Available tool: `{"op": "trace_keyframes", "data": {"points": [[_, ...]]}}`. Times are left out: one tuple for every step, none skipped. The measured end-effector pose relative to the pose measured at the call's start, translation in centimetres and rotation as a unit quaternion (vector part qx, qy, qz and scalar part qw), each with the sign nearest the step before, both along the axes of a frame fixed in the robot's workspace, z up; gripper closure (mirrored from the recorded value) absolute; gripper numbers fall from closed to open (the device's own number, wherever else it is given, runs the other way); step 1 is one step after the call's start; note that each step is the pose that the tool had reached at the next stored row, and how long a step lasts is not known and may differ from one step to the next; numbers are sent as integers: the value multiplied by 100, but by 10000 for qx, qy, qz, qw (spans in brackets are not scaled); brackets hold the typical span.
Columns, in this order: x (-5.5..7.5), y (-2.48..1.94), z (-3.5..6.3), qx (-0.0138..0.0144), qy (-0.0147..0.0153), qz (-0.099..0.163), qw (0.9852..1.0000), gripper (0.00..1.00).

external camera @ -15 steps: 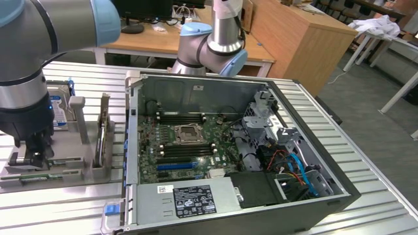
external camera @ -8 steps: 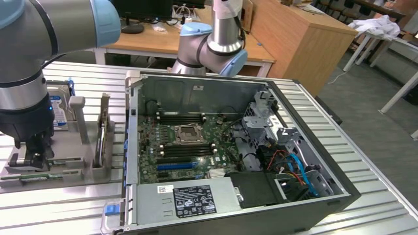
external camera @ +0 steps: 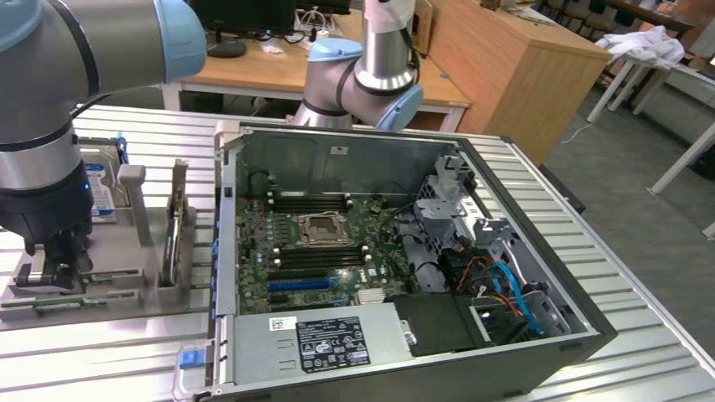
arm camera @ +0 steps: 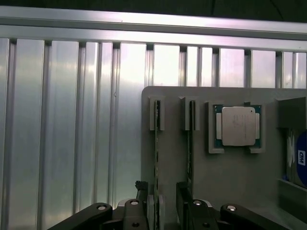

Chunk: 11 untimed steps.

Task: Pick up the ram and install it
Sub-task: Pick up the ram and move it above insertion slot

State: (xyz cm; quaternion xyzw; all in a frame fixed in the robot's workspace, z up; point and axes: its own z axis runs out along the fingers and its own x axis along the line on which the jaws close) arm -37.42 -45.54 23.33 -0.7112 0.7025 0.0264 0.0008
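Observation:
The ram (arm camera: 156,153) is a thin green stick standing on edge in a slot of the grey holder (arm camera: 249,177), along the holder's edge. A second green stick (arm camera: 190,143) stands in the slot beside it. My gripper (arm camera: 161,203) is open, its two black fingers (arm camera: 140,194) on either side of the first stick, near the middle of its length, with a gap on both sides. In the exterior view the gripper (external camera: 54,272) hangs low over the holder's front, just above the green ram (external camera: 50,301). It holds nothing.
A square silver processor (arm camera: 237,125) and a hard drive with a blue label (arm camera: 298,160) sit in the same holder. On the exterior view's right lies the open computer case (external camera: 581,335), its motherboard (external camera: 324,243) showing black memory slots (external camera: 318,203). Ribbed aluminium table (arm camera: 72,120) lies around.

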Motion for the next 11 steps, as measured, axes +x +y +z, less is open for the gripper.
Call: {"op": "trace_keyframes", "data": {"points": [[0,0,-8,0,0,0,10000,63],[0,0,-17,0,0,0,10000,63],[0,-1,-25,0,0,0,10000,63],[0,-1,-34,0,0,0,10000,63],[0,-1,-44,0,0,0,10000,63],[0,-1,-53,0,0,0,10000,63],[0,-1,-62,0,0,0,10000,63],[0,-2,-72,0,0,0,10000,63],[0,-2,-81,0,0,0,10000,63],[0,-2,-90,0,0,0,10000,63],[0,-2,-99,0,0,0,10000,63]]}}
